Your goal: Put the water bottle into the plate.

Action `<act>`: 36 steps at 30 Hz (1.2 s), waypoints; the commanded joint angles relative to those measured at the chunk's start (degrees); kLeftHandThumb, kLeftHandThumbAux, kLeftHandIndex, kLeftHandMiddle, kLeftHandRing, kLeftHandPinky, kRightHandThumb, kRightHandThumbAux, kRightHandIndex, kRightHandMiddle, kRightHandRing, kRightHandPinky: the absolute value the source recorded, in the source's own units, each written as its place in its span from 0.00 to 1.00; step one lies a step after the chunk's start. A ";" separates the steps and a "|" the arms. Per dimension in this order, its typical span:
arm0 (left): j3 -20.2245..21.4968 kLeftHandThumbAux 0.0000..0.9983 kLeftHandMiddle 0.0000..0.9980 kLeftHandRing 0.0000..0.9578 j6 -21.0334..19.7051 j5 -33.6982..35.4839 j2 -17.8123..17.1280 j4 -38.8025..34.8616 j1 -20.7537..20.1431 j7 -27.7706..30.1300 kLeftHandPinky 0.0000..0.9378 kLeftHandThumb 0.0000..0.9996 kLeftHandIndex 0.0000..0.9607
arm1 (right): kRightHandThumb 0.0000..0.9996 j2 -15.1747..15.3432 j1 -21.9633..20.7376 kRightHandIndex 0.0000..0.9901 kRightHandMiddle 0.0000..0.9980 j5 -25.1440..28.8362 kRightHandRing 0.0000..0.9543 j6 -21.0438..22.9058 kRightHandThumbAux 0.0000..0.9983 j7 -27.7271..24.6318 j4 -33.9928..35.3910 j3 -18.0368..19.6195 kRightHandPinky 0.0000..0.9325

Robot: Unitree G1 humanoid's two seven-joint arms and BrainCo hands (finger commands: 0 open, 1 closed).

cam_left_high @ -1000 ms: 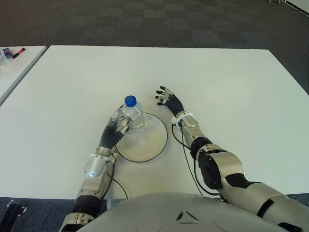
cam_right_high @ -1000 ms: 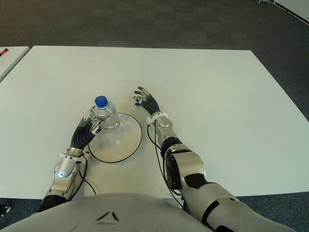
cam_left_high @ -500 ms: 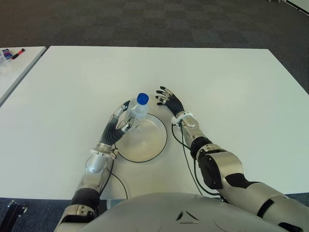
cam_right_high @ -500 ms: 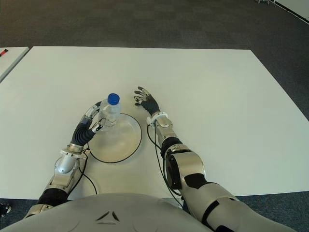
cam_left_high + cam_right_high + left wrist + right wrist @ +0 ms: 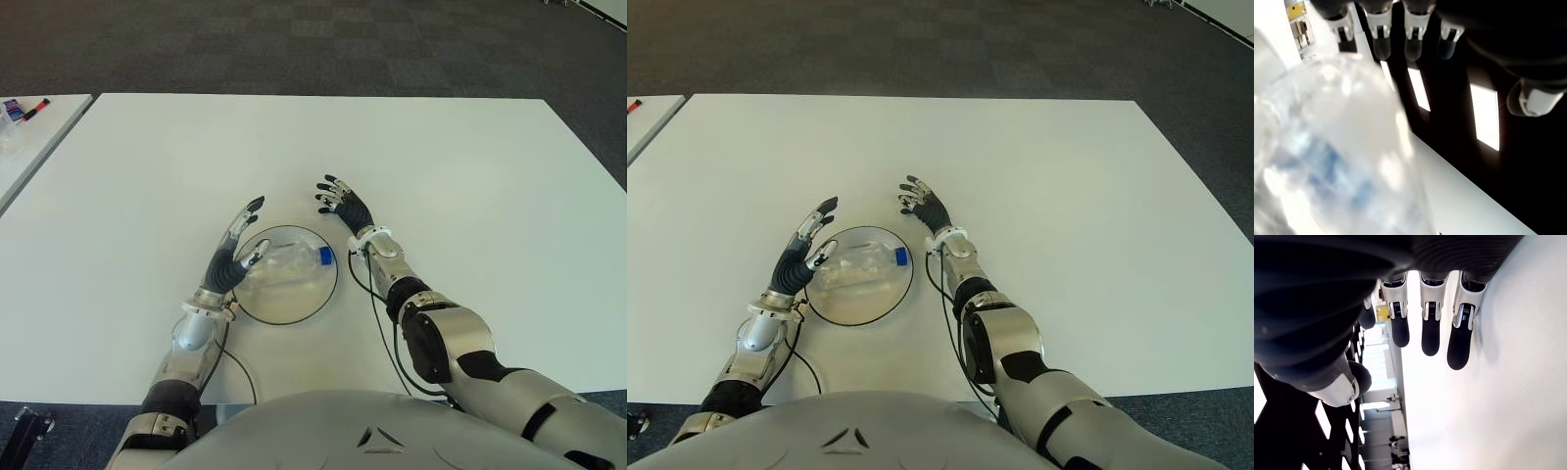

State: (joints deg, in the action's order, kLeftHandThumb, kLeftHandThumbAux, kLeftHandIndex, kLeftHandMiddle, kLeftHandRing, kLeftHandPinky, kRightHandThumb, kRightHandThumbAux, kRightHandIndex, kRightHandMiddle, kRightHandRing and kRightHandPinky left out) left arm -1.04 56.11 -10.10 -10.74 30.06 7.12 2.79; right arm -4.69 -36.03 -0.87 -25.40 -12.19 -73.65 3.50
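**Bottle down in the plate, left hand open**

Bottle [image 5: 285,264] lies on its side inside the plate [image 5: 294,315], cap toward the right hand [image 5: 341,201], which shows just beyond the rim, fingers spread. You see the left hand [image 5: 235,250] splayed beside the base, gripping nothing. Half a second ago it held the bottle upright. Clear, light, round plastic probably rolls; take it mid-body.
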 commanded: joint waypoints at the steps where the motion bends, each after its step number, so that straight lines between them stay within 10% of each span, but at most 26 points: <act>1: -0.50 0.29 0.00 0.00 -1.26 -0.11 -0.70 2.48 1.62 0.37 0.00 0.41 0.00 | 0.15 -2.70 1.92 0.03 0.16 -0.66 0.20 4.01 0.66 0.35 -2.82 0.11 0.26; 36: -0.96 0.32 0.00 0.00 -3.70 5.48 -0.91 2.85 1.30 3.70 0.00 0.36 0.00 | 0.17 -2.93 1.65 0.03 0.18 -0.53 0.22 4.58 0.67 0.75 -2.87 0.36 0.29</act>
State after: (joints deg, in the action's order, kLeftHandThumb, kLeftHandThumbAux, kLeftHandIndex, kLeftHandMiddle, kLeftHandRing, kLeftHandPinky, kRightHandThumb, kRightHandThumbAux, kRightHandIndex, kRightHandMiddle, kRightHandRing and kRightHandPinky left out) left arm -1.38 54.15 -6.13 -12.16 30.48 6.91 5.12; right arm -4.69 -36.09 -0.85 -25.34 -12.29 -73.65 3.64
